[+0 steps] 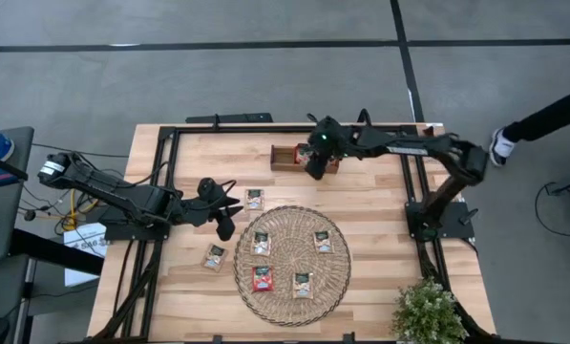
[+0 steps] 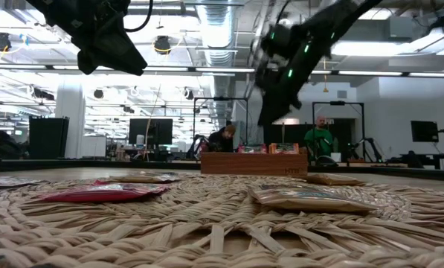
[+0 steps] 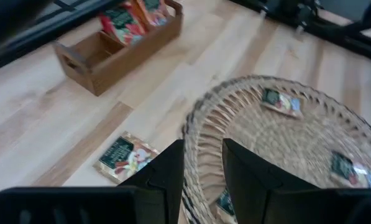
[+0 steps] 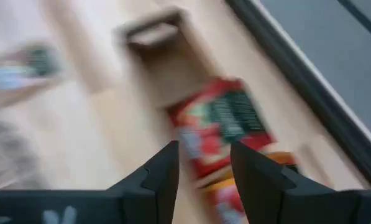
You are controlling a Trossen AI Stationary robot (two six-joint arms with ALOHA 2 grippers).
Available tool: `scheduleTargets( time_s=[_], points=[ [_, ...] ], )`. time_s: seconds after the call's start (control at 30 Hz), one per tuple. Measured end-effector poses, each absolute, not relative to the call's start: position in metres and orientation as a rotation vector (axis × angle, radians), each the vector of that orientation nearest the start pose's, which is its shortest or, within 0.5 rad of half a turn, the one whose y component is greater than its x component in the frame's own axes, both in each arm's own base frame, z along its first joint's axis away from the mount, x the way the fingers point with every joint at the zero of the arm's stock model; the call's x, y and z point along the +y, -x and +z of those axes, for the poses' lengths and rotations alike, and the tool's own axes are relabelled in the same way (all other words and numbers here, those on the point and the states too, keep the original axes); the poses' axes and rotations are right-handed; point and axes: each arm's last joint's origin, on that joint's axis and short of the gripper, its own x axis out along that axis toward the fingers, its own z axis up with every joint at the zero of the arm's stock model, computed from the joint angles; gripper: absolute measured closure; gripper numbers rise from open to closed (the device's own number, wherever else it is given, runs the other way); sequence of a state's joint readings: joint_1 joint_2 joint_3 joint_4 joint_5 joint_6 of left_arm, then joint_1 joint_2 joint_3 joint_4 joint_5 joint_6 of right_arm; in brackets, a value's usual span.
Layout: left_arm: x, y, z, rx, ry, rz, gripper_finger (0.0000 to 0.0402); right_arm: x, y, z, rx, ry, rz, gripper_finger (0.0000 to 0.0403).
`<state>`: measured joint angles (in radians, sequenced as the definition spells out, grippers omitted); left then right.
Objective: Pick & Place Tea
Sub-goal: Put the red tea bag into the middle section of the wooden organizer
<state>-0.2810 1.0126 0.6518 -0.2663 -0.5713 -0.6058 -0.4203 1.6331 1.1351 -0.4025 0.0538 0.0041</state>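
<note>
A big round woven mat [image 1: 291, 265] lies on the pale wooden bench [image 1: 370, 196], toward its near edge. Beyond the mat, by the far edge, sits a long brown wooden tray [image 1: 286, 156]. A small leafy plant [image 1: 426, 312] stands just right of the mat at the bench's near corner. Far past the tray, two people [image 2: 322, 140] sit among dark monitors [image 2: 149, 131] in an open office.

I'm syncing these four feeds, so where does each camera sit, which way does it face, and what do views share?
High: overhead, straight down on the table, both arms, round mat.
Low: table height, level across the mat toward the wooden tray; arms overhead.
Left wrist: behind the left gripper, open, over the mat's edge.
Right wrist: behind the right gripper, open above a red tea sachet.
Shared: the tray shows in every view.
</note>
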Motion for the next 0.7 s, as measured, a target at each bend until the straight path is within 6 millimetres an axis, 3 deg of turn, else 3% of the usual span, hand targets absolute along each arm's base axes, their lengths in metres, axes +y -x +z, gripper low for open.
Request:
scheduleTargets(
  time_s=[0.3,0.5,0.7],
  points=[
    [-0.046,-0.202,0.242,0.528,0.359,0.3,0.0301,-0.042,-0.27,0.287,0.929,-0.2,-0.334,0.0292],
    [-0.049,-0.202,0.241,0.569,0.386,0.206,0.0301,0.024,-0.244,0.302,0.896,-0.128,-0.436,0.0305],
    [-0.054,-0.204,0.236,0.643,0.375,0.082,0.0301,0.072,-0.211,0.298,0.848,-0.122,-0.626,0.0305]
  ],
)
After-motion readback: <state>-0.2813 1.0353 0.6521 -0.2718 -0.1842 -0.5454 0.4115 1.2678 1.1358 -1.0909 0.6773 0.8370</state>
